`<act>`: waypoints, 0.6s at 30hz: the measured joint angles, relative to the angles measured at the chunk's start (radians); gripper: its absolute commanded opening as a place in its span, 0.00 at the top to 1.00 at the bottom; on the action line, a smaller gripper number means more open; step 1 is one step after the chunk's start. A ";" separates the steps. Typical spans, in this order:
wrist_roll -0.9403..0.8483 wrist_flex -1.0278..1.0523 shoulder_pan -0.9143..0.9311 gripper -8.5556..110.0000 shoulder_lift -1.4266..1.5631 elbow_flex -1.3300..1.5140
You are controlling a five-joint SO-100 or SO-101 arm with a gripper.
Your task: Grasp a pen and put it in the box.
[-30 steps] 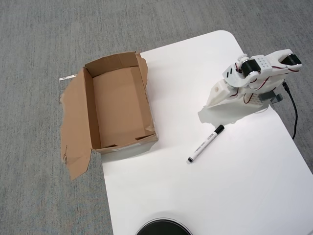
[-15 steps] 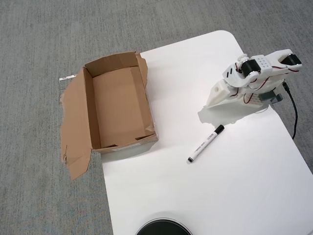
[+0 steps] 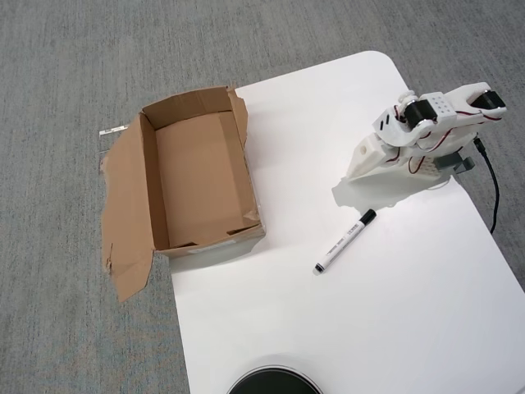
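Note:
The pen lies flat on the white table, slanted, with its black cap toward the upper right. The brown cardboard box sits at the table's left edge, open at the top, with nothing inside and torn flaps spread to its left. The white arm is folded at the upper right of the overhead view. Its gripper points down toward the table, just above and slightly left of the pen's cap, and holds nothing. Its white fingers are shut.
The white table stands on grey carpet; part of the box overhangs the table's left edge. A black cable runs down the right side behind the arm. A dark round object shows at the bottom edge.

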 measured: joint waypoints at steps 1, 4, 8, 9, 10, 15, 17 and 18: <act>0.003 0.000 0.000 0.92 0.000 -0.017; 0.003 0.006 0.000 0.92 0.000 -0.043; 0.005 0.011 0.000 0.92 0.000 -0.141; 0.005 0.011 0.000 0.92 0.000 -0.173; 0.005 0.011 0.000 0.92 0.000 -0.204; 0.005 0.012 -0.002 0.92 -0.017 -0.328; 0.005 0.012 -0.006 0.92 -0.058 -0.394; 0.005 0.012 -0.009 0.92 -0.075 -0.417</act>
